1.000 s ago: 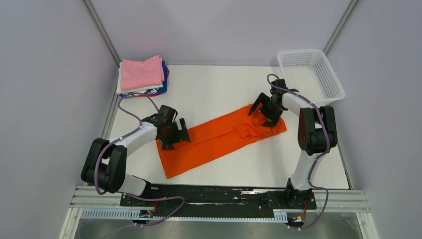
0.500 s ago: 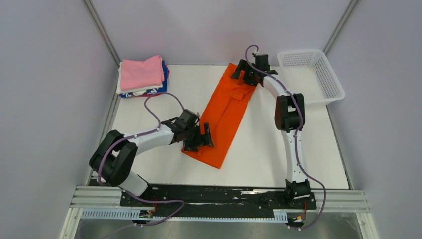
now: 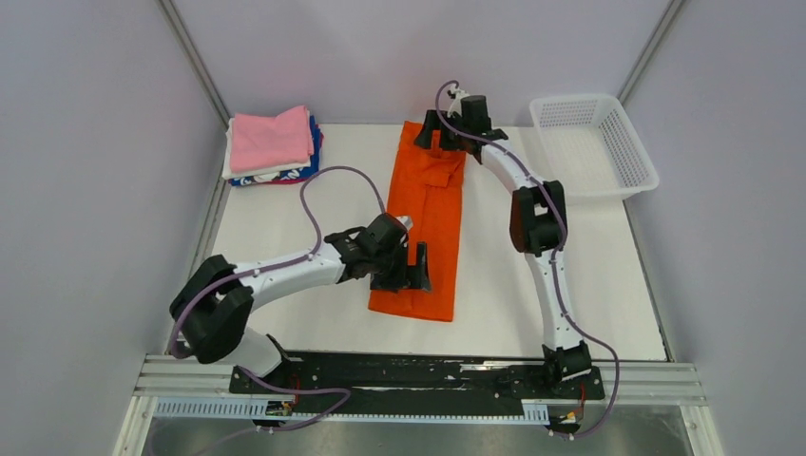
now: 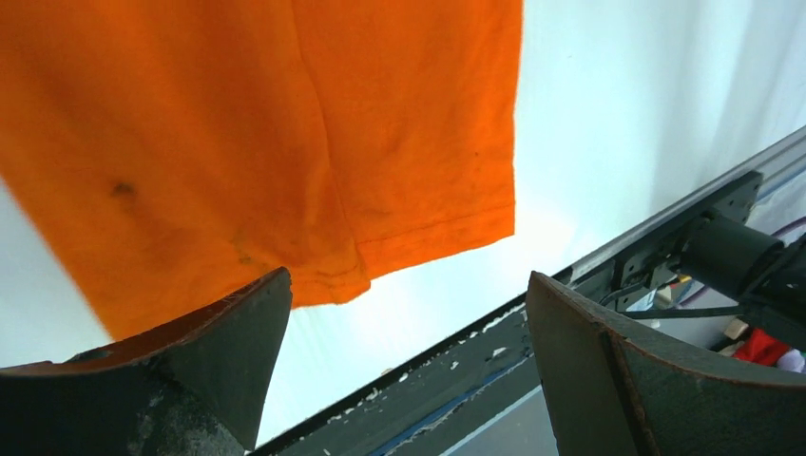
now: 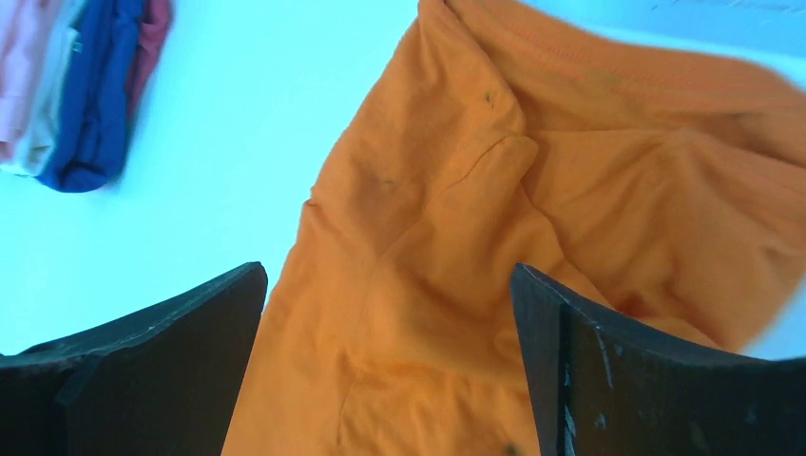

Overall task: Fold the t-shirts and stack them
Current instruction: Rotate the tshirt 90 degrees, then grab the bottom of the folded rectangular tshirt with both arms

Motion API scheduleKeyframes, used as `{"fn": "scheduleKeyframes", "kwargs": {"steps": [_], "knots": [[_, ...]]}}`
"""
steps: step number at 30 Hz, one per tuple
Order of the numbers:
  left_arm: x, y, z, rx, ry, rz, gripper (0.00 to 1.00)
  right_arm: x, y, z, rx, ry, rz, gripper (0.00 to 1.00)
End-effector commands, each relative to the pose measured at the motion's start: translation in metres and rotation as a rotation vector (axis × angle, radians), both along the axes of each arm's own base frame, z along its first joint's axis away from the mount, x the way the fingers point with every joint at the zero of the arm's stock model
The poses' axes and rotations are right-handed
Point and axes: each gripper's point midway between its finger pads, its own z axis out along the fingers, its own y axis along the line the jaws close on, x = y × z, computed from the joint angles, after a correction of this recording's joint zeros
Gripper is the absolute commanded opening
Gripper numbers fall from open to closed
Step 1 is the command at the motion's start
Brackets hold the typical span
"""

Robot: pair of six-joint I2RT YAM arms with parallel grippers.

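Lying flat, orange t-shirt (image 3: 432, 223) folded lengthwise, narrow strip, far end rumpled

Orange t-shirt (image 3: 435, 214) lies flat on white table (image 3: 285, 218), folded lengthwise into a narrow strip running near-to-far, approx. centre. Left gripper (image 3: 407, 274) over strip's near-left edge, jaws spread. Right gripper (image 3: 440, 133) at far end, over bunched cloth — jaws also spread. Contact w/ cloth can't be told at either. Folded stack (image 3: 271, 142) in far-left corner — pink on top, white and blue under. Mesh basket (image 3: 630, 144) far right.
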Motion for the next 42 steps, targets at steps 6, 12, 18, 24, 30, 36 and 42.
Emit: {"fn": "scheduleKeyframes", "kwargs": {"steps": [6, 12, 18, 24, 30, 36, 42], "knots": [[0.021, 0.083, 0.045, 0.154, -0.109, 0.232, 1.0, -0.078, -0.047, 0.139, 0.009, -0.124, -0.073, 1.0], [0.005, 0.115, 0.026, 0.159, -0.033, 0.248, 1.0, -0.21, -0.064, 0.079, 0.003, 0.184, -0.143, 1.0], [-0.003, 0.108, -0.002, 0.168, 0.028, 0.16, 0.94, -0.333, -0.059, 0.026, -0.032, 0.464, -0.121, 0.98], [-0.001, 0.105, -0.033, 0.192, 0.055, 0.144, 0.75, -0.427, -0.03, -0.007, -0.112, 0.617, 0.038, 0.88], [0.001, 0.102, -0.048, 0.19, 0.061, 0.137, 0.63, -0.46, -0.024, -0.031, -0.174, 0.668, 0.037, 0.72], [-0.004, 0.098, -0.062, 0.185, 0.093, 0.097, 0.49, -0.47, -0.026, -0.053, -0.216, 0.677, 0.033, 0.61], [-0.013, 0.1, -0.063, 0.184, 0.123, 0.079, 0.14, -0.484, -0.023, -0.064, -0.238, 0.72, 0.046, 0.45]]}}
